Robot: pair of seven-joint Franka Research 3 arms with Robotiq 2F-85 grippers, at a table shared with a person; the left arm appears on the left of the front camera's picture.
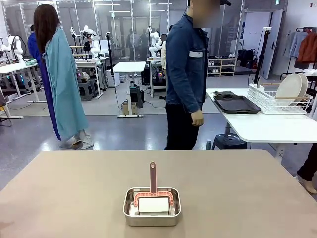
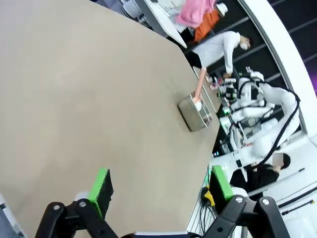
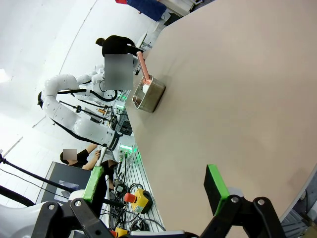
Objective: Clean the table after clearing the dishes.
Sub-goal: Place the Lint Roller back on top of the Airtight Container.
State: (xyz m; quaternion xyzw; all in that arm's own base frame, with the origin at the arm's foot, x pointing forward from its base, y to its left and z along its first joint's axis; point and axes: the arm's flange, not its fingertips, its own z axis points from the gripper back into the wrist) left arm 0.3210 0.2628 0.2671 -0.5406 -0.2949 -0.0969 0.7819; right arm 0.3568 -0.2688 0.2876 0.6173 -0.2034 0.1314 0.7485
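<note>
The tan table (image 1: 237, 188) is bare apart from a small steel pan (image 1: 151, 219) near its front middle. In the pan stands a pink-handled cleaning tool (image 1: 153, 179) with a white pad. The dishes are off this table: white plates (image 1: 290, 87) stand in a wire rack and dark trays (image 1: 237, 104) lie beside them on a white side table. My left gripper (image 2: 161, 183) hangs open above the table (image 2: 89, 89), far from the pan (image 2: 194, 113). My right gripper (image 3: 154, 182) is open too, over the table's edge (image 3: 237, 99), with the pan (image 3: 148, 95) well ahead.
A person in a dark blue jacket (image 1: 185, 64) stands at the far edge, beside the white side table (image 1: 267, 126). Another person in a light blue coat (image 1: 62, 79) stands farther back at the left.
</note>
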